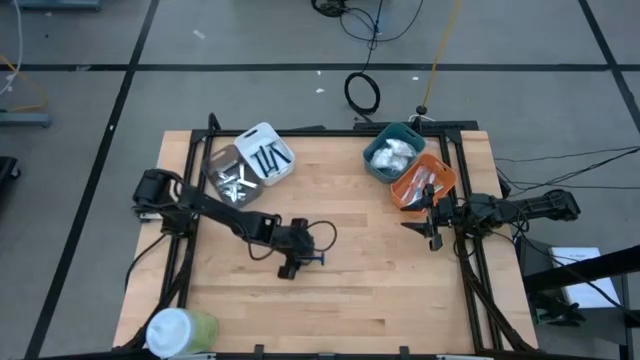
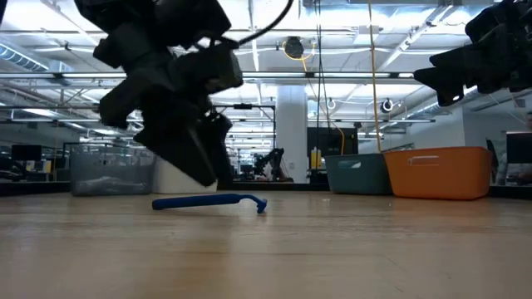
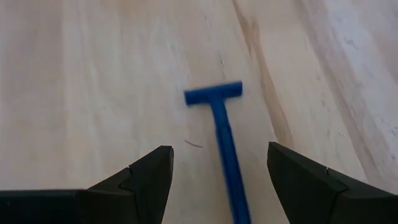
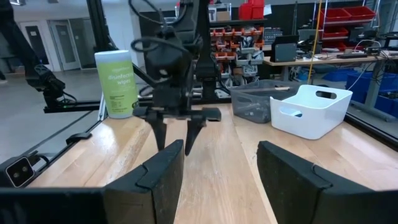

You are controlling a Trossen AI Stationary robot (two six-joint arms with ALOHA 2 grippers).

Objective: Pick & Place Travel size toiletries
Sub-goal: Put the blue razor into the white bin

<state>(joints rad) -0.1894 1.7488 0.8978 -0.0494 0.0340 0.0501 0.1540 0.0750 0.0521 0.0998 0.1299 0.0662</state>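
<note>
Blue razor (image 3: 224,140) flat on bare wooden desk (image 1: 340,310), near the middle, T-shaped head toward the right arm's side. Handle's near end cut off at the frame edge in the left wrist view; blurred there. In the low view, whole razor in plain sight below the left claw (image 2: 195,158); a thin blue bar with a small hooked head visible.

Left claw (image 3: 217,180) released, fingers spread wide, straddling the razor handle from above, not touching it. Dark, wedge-shaped, matte fingertips (image 3: 149,177). From overhead, claw (image 1: 291,262) mostly hidden under its own wrist and cable loop; razor head (image 1: 318,258) just poking out beside it.

Right claw (image 1: 432,232) near the desk's right edge, just beside the orange bin (image 1: 425,180), well apart from the razor. Fingers parted, nothing between them (image 4: 217,180). In the low view only a dark piece of that arm at the upper corner, cut off.

Four bins along the far edge: clear one (image 1: 228,178) with silvery small items, too small to tell apart; white one (image 1: 268,155) with dark sticks; teal one (image 1: 392,150) with crinkly white packets; orange one with pale contents, hard to make out. White bin (image 4: 311,109) smooth plastic with a handle slot; clear bin (image 4: 252,99) hazy grey beside it.

Green tub (image 4: 116,84) with white lid, upright at the desk's near left corner, almost wholly in view overhead (image 1: 180,332).
</note>
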